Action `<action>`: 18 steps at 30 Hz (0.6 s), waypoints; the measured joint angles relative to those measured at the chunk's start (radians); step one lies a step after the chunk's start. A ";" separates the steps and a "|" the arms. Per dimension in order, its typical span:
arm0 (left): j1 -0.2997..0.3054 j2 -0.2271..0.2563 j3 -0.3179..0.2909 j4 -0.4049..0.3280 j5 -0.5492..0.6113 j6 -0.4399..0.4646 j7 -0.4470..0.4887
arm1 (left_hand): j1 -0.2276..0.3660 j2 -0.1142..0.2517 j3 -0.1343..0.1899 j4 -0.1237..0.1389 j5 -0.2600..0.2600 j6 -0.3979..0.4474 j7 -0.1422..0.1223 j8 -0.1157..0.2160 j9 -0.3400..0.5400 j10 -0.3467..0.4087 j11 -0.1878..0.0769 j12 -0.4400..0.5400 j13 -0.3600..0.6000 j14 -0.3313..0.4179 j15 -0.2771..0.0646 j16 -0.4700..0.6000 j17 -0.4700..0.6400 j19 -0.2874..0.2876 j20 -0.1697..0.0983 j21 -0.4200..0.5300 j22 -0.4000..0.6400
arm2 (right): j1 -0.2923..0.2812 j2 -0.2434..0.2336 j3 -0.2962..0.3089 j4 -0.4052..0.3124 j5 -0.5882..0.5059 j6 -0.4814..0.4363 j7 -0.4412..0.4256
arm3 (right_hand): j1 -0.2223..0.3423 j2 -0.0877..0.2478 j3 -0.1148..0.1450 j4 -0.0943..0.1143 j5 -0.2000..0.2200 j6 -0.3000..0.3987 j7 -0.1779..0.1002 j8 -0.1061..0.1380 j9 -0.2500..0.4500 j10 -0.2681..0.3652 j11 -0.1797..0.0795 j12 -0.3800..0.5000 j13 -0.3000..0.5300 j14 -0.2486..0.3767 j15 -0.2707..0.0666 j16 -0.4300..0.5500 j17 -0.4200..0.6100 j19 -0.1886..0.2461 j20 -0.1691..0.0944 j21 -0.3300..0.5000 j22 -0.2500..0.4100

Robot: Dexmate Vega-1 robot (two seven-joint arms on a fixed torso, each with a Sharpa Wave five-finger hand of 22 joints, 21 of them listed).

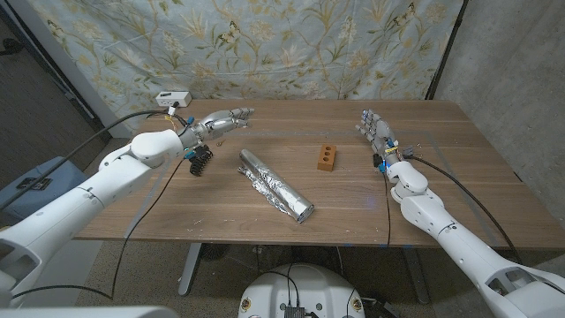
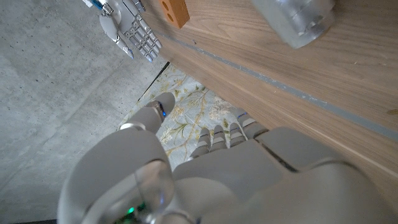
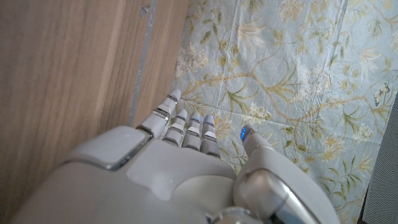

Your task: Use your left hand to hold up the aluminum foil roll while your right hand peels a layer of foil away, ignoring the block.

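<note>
Head view: foil roll [image 1: 275,185] lies mid-table, untouched, block [image 1: 327,157] just beyond. My L hand [image 1: 216,123] and R hand [image 1: 374,129] both empty, fingers extended, well apart from it. Nothing done yet; lift + peel remain.

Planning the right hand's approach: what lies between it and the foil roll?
In the head view, the orange block sits on the table between the right hand and the aluminum foil roll, nearer the roll's far end; otherwise bare wood.

Centre: I see the foil roll [image 1: 274,185] lying on the table [image 1: 459,177].
Right of it: block [image 1: 327,157], near.
</note>
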 measured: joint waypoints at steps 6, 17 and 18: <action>0.013 0.039 0.000 -0.042 0.042 0.007 -0.002 | 0.009 -0.001 0.000 0.000 0.006 -0.013 -0.005 0.000 0.000 -0.008 0.000 0.000 0.005 -0.005 -0.005 0.000 0.000 -0.009 -0.002 -0.001 0.000 | -0.019 -0.001 0.003 -0.019 -0.001 0.004 -0.013 | 0.000 0.000 0.000 0.000 0.000 0.000 0.000 0.000 0.000 -0.004 0.004 0.000 0.000 0.000 0.000 0.000 0.000 0.000 0.000 0.000 0.000; 0.048 0.134 -0.023 -0.175 0.114 0.084 0.014 | 0.059 -0.017 -0.008 0.000 0.017 0.002 0.008 0.014 0.000 0.001 -0.011 0.012 0.009 0.003 -0.015 0.004 0.000 -0.007 0.000 0.005 0.000 | -0.052 -0.001 0.010 -0.055 -0.008 0.025 -0.035 | 0.004 0.004 0.000 0.000 0.000 0.000 0.000 0.000 0.000 -0.005 0.005 0.000 0.000 -0.004 -0.004 0.000 0.000 0.000 0.000 0.000 0.000; 0.050 0.137 -0.024 -0.179 0.115 0.085 0.016 | 0.064 -0.018 -0.008 0.000 0.018 0.006 0.009 0.016 0.000 0.001 -0.012 0.012 0.009 0.008 -0.018 0.004 0.000 -0.007 0.000 0.005 0.000 | -0.053 -0.002 0.010 -0.057 -0.010 0.026 -0.037 | 0.004 0.004 0.000 0.000 0.000 0.000 0.000 0.000 0.000 -0.009 0.009 0.000 0.000 -0.004 -0.004 0.000 0.000 0.000 0.000 0.000 0.000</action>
